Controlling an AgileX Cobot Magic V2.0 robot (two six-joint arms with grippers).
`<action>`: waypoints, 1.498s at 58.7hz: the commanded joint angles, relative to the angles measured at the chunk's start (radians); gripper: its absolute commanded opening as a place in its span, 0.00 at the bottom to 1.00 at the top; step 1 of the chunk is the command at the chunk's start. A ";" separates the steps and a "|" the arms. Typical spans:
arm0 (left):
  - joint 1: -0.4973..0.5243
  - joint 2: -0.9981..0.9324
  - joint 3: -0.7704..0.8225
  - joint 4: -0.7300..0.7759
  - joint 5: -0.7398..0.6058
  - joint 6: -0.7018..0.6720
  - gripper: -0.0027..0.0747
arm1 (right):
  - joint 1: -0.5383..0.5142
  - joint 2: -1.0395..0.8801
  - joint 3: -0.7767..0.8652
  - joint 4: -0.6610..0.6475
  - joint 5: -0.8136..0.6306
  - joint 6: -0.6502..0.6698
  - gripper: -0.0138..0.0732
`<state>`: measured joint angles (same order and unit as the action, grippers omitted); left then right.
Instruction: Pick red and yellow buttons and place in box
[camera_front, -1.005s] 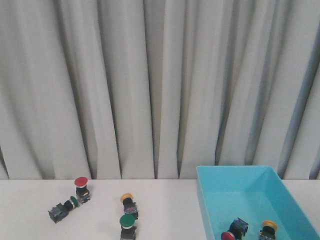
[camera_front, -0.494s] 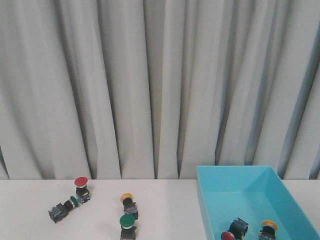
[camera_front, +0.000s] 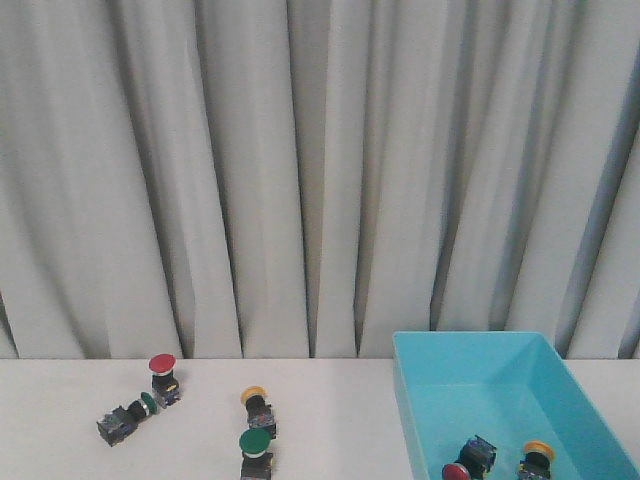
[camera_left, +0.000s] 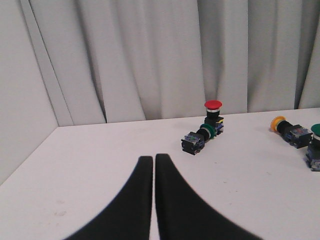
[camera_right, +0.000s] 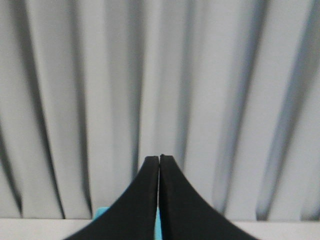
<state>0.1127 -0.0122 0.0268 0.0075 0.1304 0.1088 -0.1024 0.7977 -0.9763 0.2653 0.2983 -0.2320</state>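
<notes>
Nothing has shifted across the front views: every button lies where it lay a second ago, and neither arm has entered the front view, but the right arm is on the move outside it. The box (camera_front: 420, 400) sits at the 4 o'clock part of the bench (camera_front: 330, 420) and already holds a red button (camera_front: 457, 471) and a yellow button (camera_front: 538, 452) near its 6 o'clock wall. Outside it, toward 8 o'clock, a second red button (camera_front: 163, 372) stands upright, touching or just beside a small green one (camera_front: 130, 412) lying on its side; a second yellow button (camera_front: 257, 404) lies at about 7 o'clock, with a large green one (camera_front: 256, 452) just nearer the robot. The left end effector (camera_left: 154, 162) is closed, fingers pressed together and holding nothing, hovering over bare bench with the outside red button (camera_left: 213, 111) well ahead of it. The right end effector (camera_right: 159, 161) is likewise closed and empty, facing the curtain with only a sliver of the box showing behind it. Judged so, the job is about half done: one red and one yellow are left, and the left arm seems best placed for both.
</notes>
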 joint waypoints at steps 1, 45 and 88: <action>0.002 -0.014 0.008 -0.007 -0.065 -0.011 0.03 | -0.003 -0.061 0.096 -0.130 -0.194 0.153 0.15; 0.002 -0.014 0.008 -0.007 -0.065 -0.011 0.03 | 0.203 -0.584 0.846 -0.377 -0.313 0.269 0.15; 0.002 -0.014 0.008 -0.007 -0.065 -0.011 0.03 | 0.203 -0.826 1.021 -0.347 -0.275 0.272 0.15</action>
<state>0.1127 -0.0122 0.0268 0.0075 0.1312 0.1088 0.1074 -0.0100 0.0289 -0.0827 0.0931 0.0404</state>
